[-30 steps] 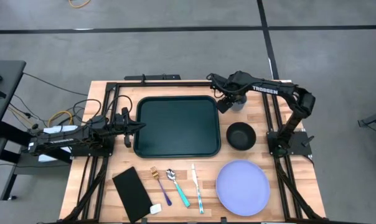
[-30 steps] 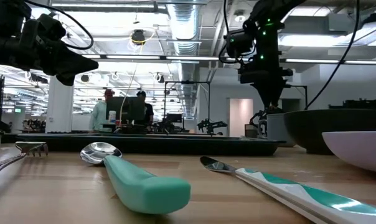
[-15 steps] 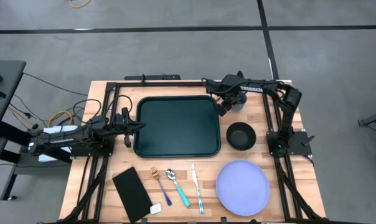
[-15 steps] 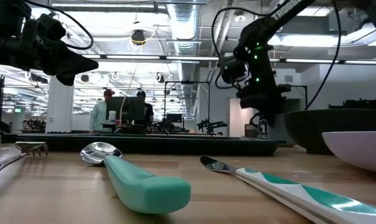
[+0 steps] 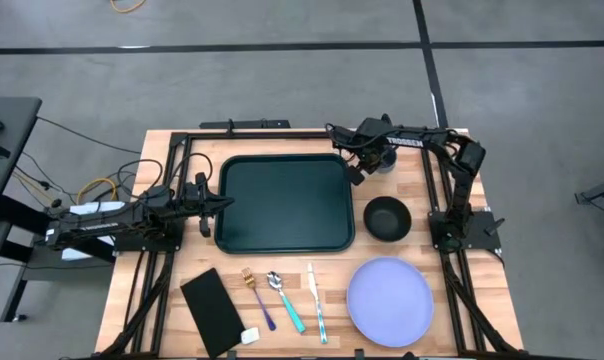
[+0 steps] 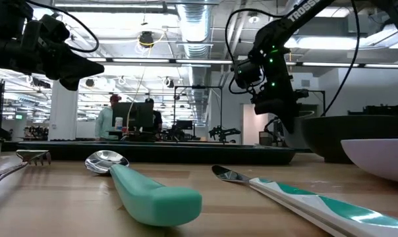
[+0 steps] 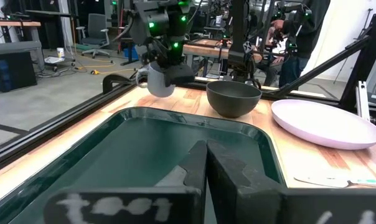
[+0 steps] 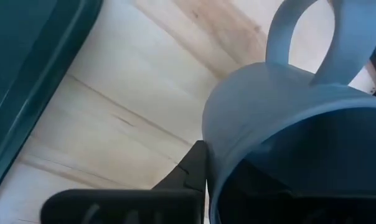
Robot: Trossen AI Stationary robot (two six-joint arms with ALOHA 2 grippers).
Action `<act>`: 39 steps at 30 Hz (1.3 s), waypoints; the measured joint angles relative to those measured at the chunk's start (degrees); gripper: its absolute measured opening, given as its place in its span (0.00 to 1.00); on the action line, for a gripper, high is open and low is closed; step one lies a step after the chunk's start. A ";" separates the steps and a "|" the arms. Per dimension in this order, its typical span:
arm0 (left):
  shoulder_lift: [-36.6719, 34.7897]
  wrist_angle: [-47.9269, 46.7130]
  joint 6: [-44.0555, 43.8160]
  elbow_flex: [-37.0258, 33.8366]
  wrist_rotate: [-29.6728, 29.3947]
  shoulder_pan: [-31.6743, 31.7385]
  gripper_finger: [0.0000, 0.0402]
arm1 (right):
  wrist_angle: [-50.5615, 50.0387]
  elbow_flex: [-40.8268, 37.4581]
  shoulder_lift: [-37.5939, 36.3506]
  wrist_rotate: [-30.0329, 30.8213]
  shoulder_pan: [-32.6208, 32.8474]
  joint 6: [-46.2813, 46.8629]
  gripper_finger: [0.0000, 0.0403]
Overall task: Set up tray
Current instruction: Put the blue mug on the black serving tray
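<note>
Beside the tray's (image 5: 285,203) far right corner, your right gripper (image 5: 356,167) held the mug (image 7: 158,79) by its wall, still on the table; next you needed to carry it over the tray and set it down; your left gripper (image 7: 206,163), fingers together, waited at the tray's left edge.

A robotics lab or open industrial workspace. Exposed ducts (image 6: 192,16) and strip lights run under the ceiling, other robot rigs (image 7: 238,37) stand on benches far behind the wooden table (image 5: 172,300), an office chair (image 7: 98,28) sits on grey concrete floor (image 5: 282,80), and people (image 6: 108,118) work at monitors (image 6: 134,117).
</note>
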 joint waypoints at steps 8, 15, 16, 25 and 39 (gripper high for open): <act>0.00 0.00 0.00 0.00 0.01 0.00 0.00 | -1.26 5.45 -3.44 -8.80 1.24 0.58 0.01; 0.00 0.00 0.00 0.01 0.01 -0.01 0.00 | 2.73 17.38 -3.47 -15.00 6.13 -3.05 0.01; 0.00 0.00 0.00 0.01 0.01 0.00 0.00 | 4.03 18.43 -3.47 -15.22 6.82 -3.43 0.01; 0.00 0.00 0.00 0.01 0.03 0.01 0.00 | 5.50 20.02 0.56 -15.11 7.54 -3.20 0.01; 0.01 0.00 0.00 0.00 -0.01 0.00 0.00 | -0.78 31.45 17.58 -14.75 8.08 -6.21 0.01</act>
